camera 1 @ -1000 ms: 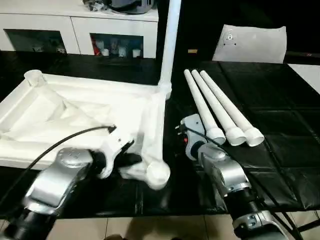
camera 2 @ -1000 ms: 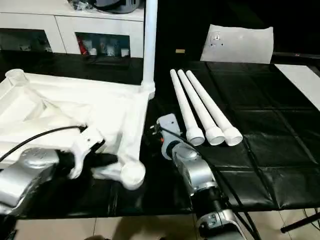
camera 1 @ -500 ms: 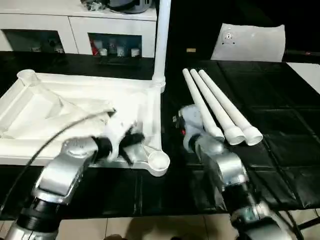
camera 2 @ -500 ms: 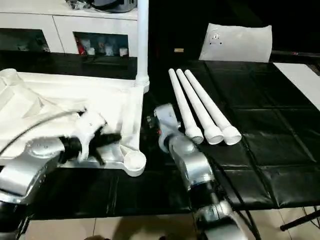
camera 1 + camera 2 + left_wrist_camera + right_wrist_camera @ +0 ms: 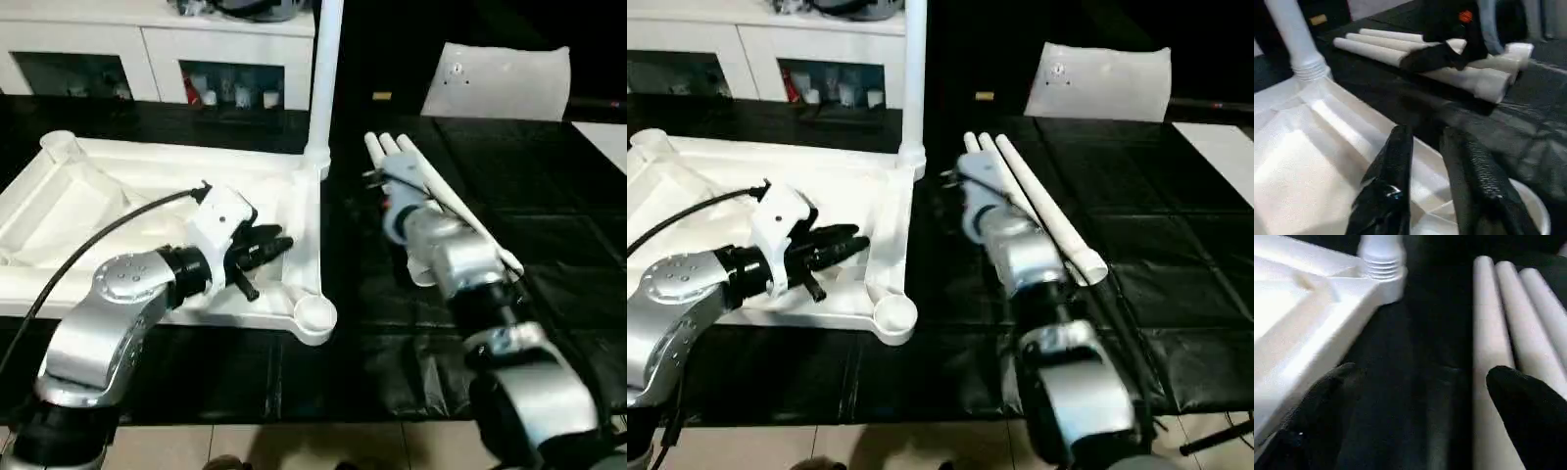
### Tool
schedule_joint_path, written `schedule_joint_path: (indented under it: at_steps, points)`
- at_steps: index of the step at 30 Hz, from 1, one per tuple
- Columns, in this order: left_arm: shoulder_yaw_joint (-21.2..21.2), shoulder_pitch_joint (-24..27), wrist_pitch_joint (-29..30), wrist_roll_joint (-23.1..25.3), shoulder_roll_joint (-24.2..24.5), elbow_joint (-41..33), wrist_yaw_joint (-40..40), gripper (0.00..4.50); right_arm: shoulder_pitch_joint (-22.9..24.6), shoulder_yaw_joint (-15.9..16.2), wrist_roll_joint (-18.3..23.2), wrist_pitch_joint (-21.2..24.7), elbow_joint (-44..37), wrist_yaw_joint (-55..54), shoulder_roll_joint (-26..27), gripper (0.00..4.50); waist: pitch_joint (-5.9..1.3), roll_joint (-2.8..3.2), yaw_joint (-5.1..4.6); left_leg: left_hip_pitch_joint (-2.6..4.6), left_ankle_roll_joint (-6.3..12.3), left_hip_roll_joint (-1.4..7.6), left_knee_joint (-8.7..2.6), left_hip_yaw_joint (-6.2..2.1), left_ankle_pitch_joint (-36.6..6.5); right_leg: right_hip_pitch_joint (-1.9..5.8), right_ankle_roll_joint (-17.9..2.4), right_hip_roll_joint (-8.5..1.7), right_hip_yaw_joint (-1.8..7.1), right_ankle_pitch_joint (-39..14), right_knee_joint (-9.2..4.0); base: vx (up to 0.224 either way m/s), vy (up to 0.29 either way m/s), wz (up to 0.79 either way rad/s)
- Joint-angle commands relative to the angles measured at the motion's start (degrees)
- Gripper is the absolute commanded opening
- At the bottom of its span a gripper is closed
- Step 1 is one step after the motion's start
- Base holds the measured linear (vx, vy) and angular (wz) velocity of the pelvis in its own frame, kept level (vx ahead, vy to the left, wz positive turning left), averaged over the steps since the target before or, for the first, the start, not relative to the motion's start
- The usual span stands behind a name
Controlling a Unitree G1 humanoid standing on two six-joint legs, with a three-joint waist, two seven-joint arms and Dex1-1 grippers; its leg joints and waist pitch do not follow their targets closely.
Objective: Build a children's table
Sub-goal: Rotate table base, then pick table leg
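Both arms have shifted: my left gripper (image 5: pixel 263 257) now hovers slightly parted over the top (image 5: pixel 69 211), while my right gripper (image 5: pixel 1422 406) gapes beside the legs (image 5: pixel 1508 328).

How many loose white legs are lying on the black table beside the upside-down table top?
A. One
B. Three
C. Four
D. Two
B: three loose legs lie side by side on the black table, right of the table top; a fourth leg already stands upright in the top's far corner socket.
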Motion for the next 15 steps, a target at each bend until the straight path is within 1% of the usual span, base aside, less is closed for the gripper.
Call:
schedule_joint_path:
  at_steps: [1,2,3,4,5,7,9,10,12,14,15]
  points:
    - [-0.77,0.03,2.21,-1.45,1.07,-3.21,-0.84,1.46,-3.07,-1.40,0.05,-1.67,5.46,-0.84,-1.11,4.50,-3.75,1.27,0.11,0.52,-1.93,2.72,-3.72,-0.90,-10.00,3.40,-10.15,-4.71,3.72,-8.23,-3.59,0.000,0.000,0.00]
    - [-0.86,0.00,2.62,-1.64,1.20,-3.63,-0.82,1.53,-3.81,-1.80,0.28,-1.97,7.05,-0.87,-1.34,4.50,-3.74,1.23,0.04,0.58,-2.20,2.76,-3.69,-0.96,-10.94,3.35,-10.22,-4.84,3.70,-9.61,-3.56,0.000,0.000,0.00]
    - [-0.86,0.00,2.62,-1.64,1.20,-3.63,-0.82,1.62,-3.81,-1.80,0.28,-1.97,7.05,-0.87,-1.34,4.50,-3.65,1.33,0.04,0.66,-2.22,2.72,-3.67,-0.92,-11.40,3.21,-10.17,-4.75,3.69,-10.26,-3.71,0.000,0.000,0.00]
    - [-0.85,-0.11,3.27,-2.14,1.27,-4.13,-0.97,1.62,-4.80,-1.58,0.00,-3.11,9.14,-0.97,-1.73,4.50,-3.52,1.42,0.13,0.61,-2.33,2.70,-3.66,-0.90,-11.80,3.21,-9.63,-4.69,3.72,-10.85,-3.85,0.000,0.000,0.00]
    - [-1.03,-0.41,3.65,-2.16,1.64,-4.54,-1.21,1.71,-6.18,-1.78,0.13,-4.22,11.60,-1.19,-2.06,4.50,-3.66,1.44,0.09,0.70,-2.49,2.70,-3.59,-0.88,-12.14,3.15,-9.77,-4.71,3.70,-11.00,-3.82,0.000,0.000,0.00]
    - [-1.15,-0.61,3.69,-1.83,1.84,-4.49,-1.09,1.90,-7.24,-1.43,-0.29,-4.84,13.56,-1.29,-2.39,4.50,-3.68,1.38,0.11,0.57,-2.40,2.68,-3.53,-0.93,-12.19,3.21,-9.91,-4.74,3.66,-11.17,-3.74,0.000,0.000,0.00]
    - [-1.07,-0.82,3.95,-1.64,2.07,-4.33,-0.64,2.06,-8.87,-1.83,-0.61,-5.88,16.56,-2.09,-2.79,4.50,-3.66,1.36,0.12,0.51,-2.37,2.74,-3.51,-0.94,-12.06,3.19,-10.03,-4.76,3.64,-10.96,-3.68,0.000,0.000,0.00]
    - [-1.09,-0.81,4.59,-1.53,2.54,-4.37,-0.08,2.15,-10.35,-1.76,-1.36,-6.65,19.74,-2.29,-3.16,4.50,-3.75,1.41,0.16,0.47,-2.31,2.71,-3.39,-0.90,-11.45,3.20,-10.28,-4.75,3.67,-9.99,-3.45,0.000,0.000,0.00]
    - [-1.04,-0.73,4.98,-1.72,2.80,-4.51,0.02,2.37,-11.07,-2.13,-1.44,-6.82,21.44,-2.80,-3.35,4.50,-3.70,1.52,0.11,0.44,-2.32,2.69,-3.40,-0.91,-11.80,3.15,-10.54,-4.67,3.61,-10.01,-3.45,0.000,0.000,0.00]
    - [-1.20,-0.53,5.74,-2.08,3.24,-5.11,0.07,2.50,-11.91,-2.45,-1.19,-6.82,23.79,-2.65,-3.59,4.50,-3.58,1.60,0.24,0.44,-2.14,2.66,-3.38,-0.87,-11.75,3.15,-10.49,-4.64,3.66,-9.67,-3.48,0.000,0.000,0.00]
    - [-1.36,-0.35,5.84,-2.12,3.33,-5.37,0.06,2.50,-12.21,-2.85,-0.95,-7.25,24.59,-3.40,-3.85,4.50,-3.70,1.75,0.27,0.49,-2.21,2.69,-3.34,-0.91,-11.70,3.16,-10.71,-4.67,3.64,-9.35,-3.33,0.000,0.000,0.00]
